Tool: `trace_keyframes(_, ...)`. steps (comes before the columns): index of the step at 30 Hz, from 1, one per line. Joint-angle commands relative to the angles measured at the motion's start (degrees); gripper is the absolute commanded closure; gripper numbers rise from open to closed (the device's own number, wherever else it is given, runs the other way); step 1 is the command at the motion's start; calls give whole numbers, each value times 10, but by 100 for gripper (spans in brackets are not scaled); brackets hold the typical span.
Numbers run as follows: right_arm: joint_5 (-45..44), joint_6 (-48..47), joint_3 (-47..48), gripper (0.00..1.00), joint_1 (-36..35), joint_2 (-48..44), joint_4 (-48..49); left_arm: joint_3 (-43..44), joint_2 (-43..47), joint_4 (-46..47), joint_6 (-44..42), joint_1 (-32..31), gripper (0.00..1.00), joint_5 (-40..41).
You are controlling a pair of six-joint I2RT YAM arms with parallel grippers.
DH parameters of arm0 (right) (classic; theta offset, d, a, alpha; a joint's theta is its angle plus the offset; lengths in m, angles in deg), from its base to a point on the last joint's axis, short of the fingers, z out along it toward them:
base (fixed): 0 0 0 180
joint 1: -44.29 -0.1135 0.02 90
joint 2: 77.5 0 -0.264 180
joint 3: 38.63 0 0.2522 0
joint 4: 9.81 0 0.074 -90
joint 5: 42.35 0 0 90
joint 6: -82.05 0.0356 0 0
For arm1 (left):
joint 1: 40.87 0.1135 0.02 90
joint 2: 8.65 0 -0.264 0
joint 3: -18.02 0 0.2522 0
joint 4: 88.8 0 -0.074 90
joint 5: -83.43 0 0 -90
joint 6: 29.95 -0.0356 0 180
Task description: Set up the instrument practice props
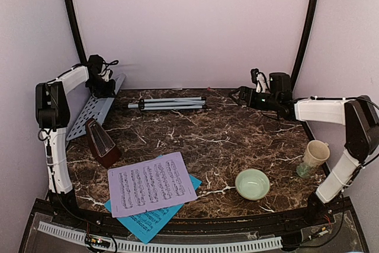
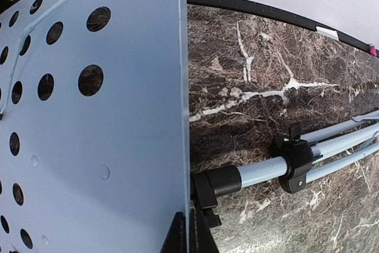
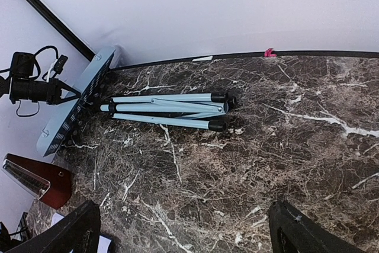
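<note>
The silver music stand lies flat at the back of the table, its tripod legs (image 1: pixel 169 103) folded. Its pale blue-grey perforated desk (image 1: pixel 93 109) stands on edge at the back left. My left gripper (image 1: pixel 102 85) is shut on the desk's edge; in the left wrist view the fingers (image 2: pixel 174 238) pinch the desk (image 2: pixel 89 117) beside the pole (image 2: pixel 266 170). My right gripper (image 1: pixel 243 95) is open and empty, hovering right of the legs (image 3: pixel 166 108). The reddish-brown metronome (image 1: pixel 102 142) stands at left. A lavender page (image 1: pixel 152 183) lies over a cyan page (image 1: pixel 148 220) at the front.
A pale green bowl (image 1: pixel 253 183) sits at the front right. A cream mug (image 1: pixel 314 157) stands near the right arm's base. Curtain walls close the back and sides. The marble table (image 1: pixel 237 134) shows bare between the stand and the bowl.
</note>
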Motion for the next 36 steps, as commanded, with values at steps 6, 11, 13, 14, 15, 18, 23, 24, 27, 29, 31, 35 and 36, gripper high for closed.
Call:
trace_keyframes(6,-22,-3,-3,0,-3,-30,25,175,17,-45,-49,-3,100,20)
trace_keyframes(11,-54,-3,-4,0,-3,-42,30,183,48,-19,-59,-6,100,22)
trace_keyframes(13,-68,0,-5,0,-3,-47,34,184,61,-10,-64,-8,100,31)
trace_keyframes(14,-74,0,-4,0,-3,-49,33,186,66,-8,-66,-9,100,31)
trace_keyframes(15,-79,-2,-1,0,-3,-51,33,188,70,-6,-68,-11,100,30)
trace_keyframes(18,-99,-6,-3,0,-3,-61,48,196,84,-1,-82,-21,100,31)
trace_keyframes(23,-118,-4,-53,0,-1,-98,142,199,125,13,-117,-52,100,60)
trace_keyframes(24,-118,-3,-60,0,-2,-104,154,200,134,17,-127,-60,100,71)
trace_keyframes(27,-108,-2,-59,0,2,-108,155,199,162,29,-155,-87,100,105)
trace_keyframes(29,-98,-2,-57,0,5,-109,151,198,179,34,-173,-103,100,121)
trace_keyframes(31,-96,1,-62,0,9,-112,157,198,195,39,-185,-117,100,129)
trace_keyframes(35,-89,-3,-72,0,14,-127,178,171,238,69,-227,-153,100,124)
trace_keyframes(36,-85,-7,-72,0,16,-130,181,164,248,77,-242,-164,100,124)
